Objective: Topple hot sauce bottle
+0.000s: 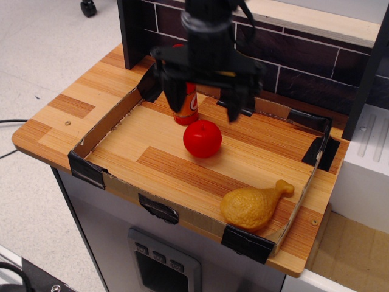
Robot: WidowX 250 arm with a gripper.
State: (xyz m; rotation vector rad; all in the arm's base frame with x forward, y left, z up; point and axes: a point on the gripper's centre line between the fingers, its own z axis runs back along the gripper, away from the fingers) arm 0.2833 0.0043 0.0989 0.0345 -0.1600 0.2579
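The hot sauce bottle (189, 104) is red with an orange label band. It stands upright at the back of the cardboard-walled tray (103, 126). My black gripper (205, 103) hangs over the back of the tray, open, with its fingers spread wide. The left finger (175, 91) is in front of the bottle's upper part and hides its neck. The right finger (234, 100) is well to the bottle's right. The gripper is blurred. Whether the left finger touches the bottle cannot be told.
A round red apple (202, 139) lies just in front of the bottle, mid-tray. A yellow-brown toy chicken drumstick (255, 205) lies in the front right corner. A dark brick wall (304, 67) and a black post (130, 30) stand close behind the tray.
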